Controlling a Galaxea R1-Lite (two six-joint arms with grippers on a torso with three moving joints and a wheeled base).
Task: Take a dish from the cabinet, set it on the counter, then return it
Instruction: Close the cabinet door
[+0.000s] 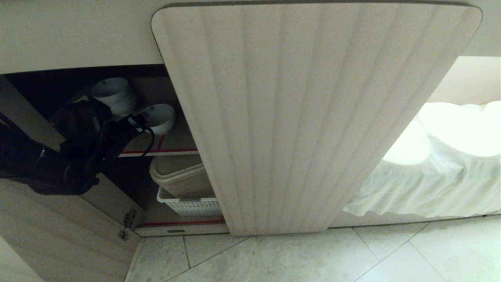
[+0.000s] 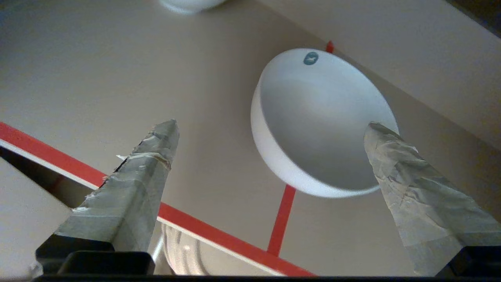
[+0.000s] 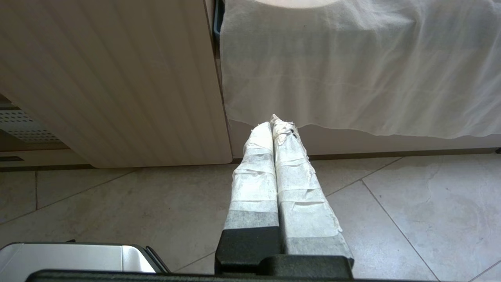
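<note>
The cabinet (image 1: 313,117) has its left door swung open and its right fluted door closed. The dish (image 1: 160,117), a single small white bowl, stands upright on the upper shelf, near the red-taped edge (image 1: 164,150). My left arm reaches into that shelf from the left. In the left wrist view my left gripper (image 2: 272,126) is open, with the dish (image 2: 325,129) just ahead and nothing between the taped fingers (image 2: 129,196). One fingertip overlaps the bowl's rim; I cannot tell whether it touches. My right gripper (image 3: 274,121) is shut and parked low over the floor. The counter is along the top of the head view.
A stack of white bowls (image 1: 113,94) sits behind the dish on the same shelf. Below are a beige bin (image 1: 180,176) and a white perforated basket (image 1: 191,205). The open door (image 1: 58,235) stands at the left. A white cloth (image 1: 430,176) drapes the opening on the right.
</note>
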